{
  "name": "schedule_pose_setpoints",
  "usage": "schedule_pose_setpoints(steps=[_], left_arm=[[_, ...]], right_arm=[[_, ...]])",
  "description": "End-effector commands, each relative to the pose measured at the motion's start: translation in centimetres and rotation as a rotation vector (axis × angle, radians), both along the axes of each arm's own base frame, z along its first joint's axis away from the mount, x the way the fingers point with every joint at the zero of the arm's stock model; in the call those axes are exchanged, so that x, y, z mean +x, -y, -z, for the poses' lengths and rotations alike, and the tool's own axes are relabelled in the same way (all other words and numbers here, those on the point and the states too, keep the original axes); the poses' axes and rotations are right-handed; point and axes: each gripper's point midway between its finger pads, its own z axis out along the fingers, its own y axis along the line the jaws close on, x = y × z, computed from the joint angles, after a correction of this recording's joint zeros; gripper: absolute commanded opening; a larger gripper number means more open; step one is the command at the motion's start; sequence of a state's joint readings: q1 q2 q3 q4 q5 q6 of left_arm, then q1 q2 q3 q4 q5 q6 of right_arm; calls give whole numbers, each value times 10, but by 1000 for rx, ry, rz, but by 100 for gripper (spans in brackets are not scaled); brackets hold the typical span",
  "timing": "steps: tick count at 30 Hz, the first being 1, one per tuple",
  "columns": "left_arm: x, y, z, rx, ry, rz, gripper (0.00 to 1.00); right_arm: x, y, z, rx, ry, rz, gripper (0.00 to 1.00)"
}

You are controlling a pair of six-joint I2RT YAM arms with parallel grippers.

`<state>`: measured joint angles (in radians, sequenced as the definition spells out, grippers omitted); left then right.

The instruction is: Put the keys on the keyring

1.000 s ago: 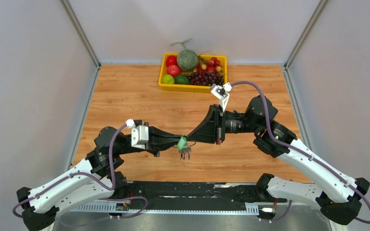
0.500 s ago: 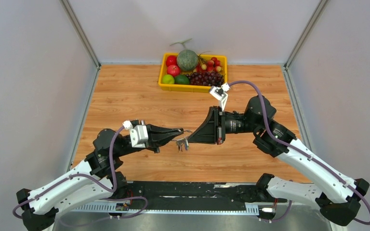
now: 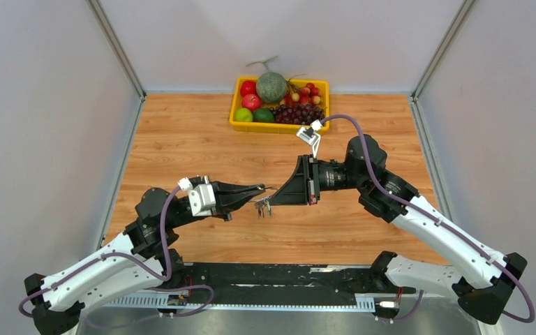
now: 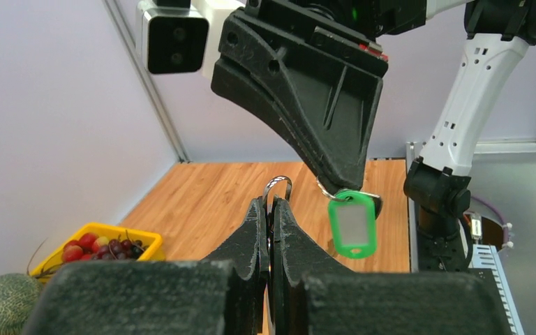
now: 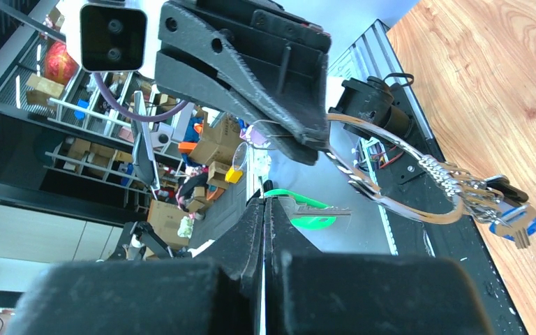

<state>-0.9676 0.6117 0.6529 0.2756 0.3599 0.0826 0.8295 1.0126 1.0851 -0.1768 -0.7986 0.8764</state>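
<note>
Midway over the table [image 3: 181, 132], the left gripper [image 4: 269, 202] has its fingers pressed together on the keyring [image 5: 405, 207], whose thin wire loop stands up just past the tips in the left wrist view. Facing it tip to tip, the right gripper [image 5: 265, 202] is likewise clamped narrow, pinching the green-headed key [image 4: 352, 223]; its green plastic part hangs below that gripper's tip and has a pale window, with any writing in it too small to tell. From the right wrist view the ring curves out from the left gripper, and the other keys [image 5: 478, 192] sit bunched on it at the far side, a blue-headed key [image 5: 523, 227] hanging lowest. From above, that bunch dangles between the two grippers, off the wood.

Well apart, against the back edge of the table, stands a yellow tray [image 3: 279, 128]. It holds a netted melon [image 3: 271, 86], two red apples [image 3: 251, 101], a green apple [image 3: 243, 114], dark grapes [image 3: 300, 113] and small red fruit at the right corner.
</note>
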Motion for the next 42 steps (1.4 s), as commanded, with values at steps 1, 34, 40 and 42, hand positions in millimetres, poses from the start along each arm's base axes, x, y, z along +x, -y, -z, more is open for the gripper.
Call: schedule_pose_setpoints(steps=[1,34,40,42], left_arm=[[-7,-7,-23,-61,82,6,0],[-20,-4,-19,-49,95,65,0],[-21,-2,-19,-45,97,76,0],[-21,-2,-18,-43,94,78,0]], right_arm=[[4,-1,-4,8,-41,13,0],[13,-8,-16,44,-68,27,0],[15,-10,-16,44,-77,29,0],[16,-11,-17,46,-77,30,0]])
